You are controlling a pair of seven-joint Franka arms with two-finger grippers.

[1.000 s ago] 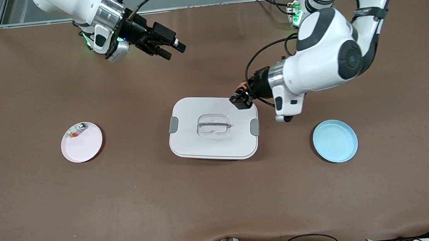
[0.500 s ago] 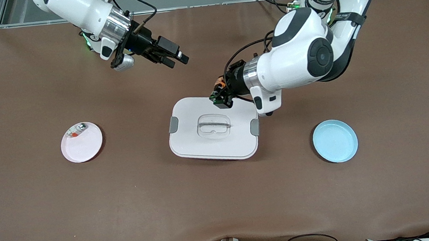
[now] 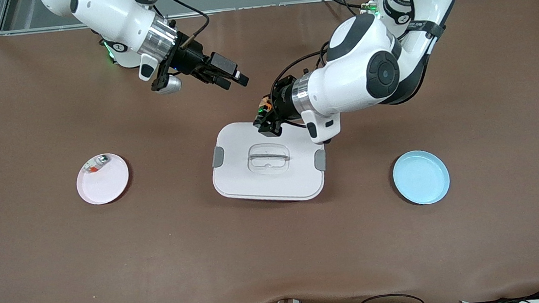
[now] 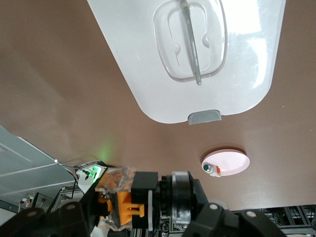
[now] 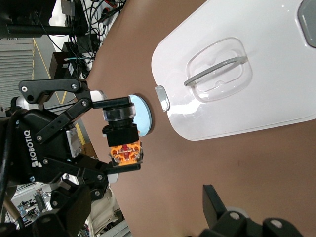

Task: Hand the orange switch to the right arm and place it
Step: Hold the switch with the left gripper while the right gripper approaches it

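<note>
**Both arms draw toward each other over the table's middle**

Going from the right arm's end of the table to the left arm's: the pink plate (image 3: 102, 179) with a small white-grey piece (image 3: 96, 164) on its rim lies where it lay a second ago. The right arm (image 3: 111, 16) has swung in from its base, and the right gripper (image 3: 234, 79) now hangs over bare tabletop, closer to the white lidded box (image 3: 268, 161) than a second ago. Its fingers stand spread wide with nothing between them.

The box has not moved. The left gripper (image 3: 265, 122) has travelled from over the box's corner at the left arm's end to over the box's edge that lies farthest from the front camera, and the left arm's big elbow has swung in with it. Its fingers (image 5: 116, 102) are pressed on the orange switch (image 5: 124, 138), which is held in the air above that box edge. In the right wrist view the switch's long axis runs crosswise between the two fingers, with the black barrel against one finger and the orange part against the other. Which end carries the round face I cannot tell.

The blue plate (image 3: 421, 177) sits unmoved toward the left arm's end, nearer the front camera than the box.
</note>
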